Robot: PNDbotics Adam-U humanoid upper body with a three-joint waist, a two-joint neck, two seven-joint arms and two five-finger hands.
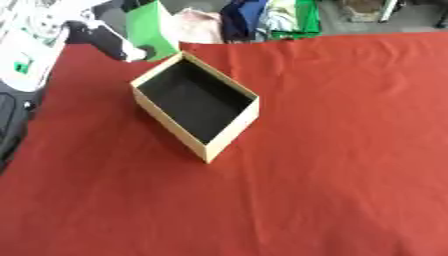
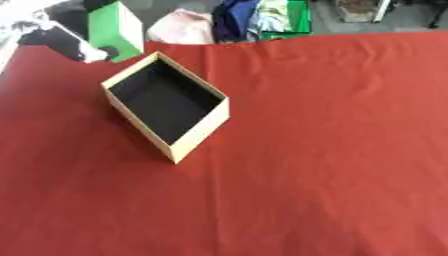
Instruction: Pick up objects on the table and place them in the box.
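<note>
The robot's left hand (image 1: 109,42) is reaching in from the upper left, holding a green box-shaped object (image 1: 150,24) just beyond the far corner of the box (image 1: 229,131); whether its fingers are curled round the object or merely pressed against it cannot be told, as the hand is blurred. The tan cardboard box, open-topped with a dark inside, is sitting askew on the red tablecloth (image 1: 350,150). Bundled cloths (image 2: 254,17) are lying past the table's far edge.

Bright even light, overall blur, soft shadows.
</note>
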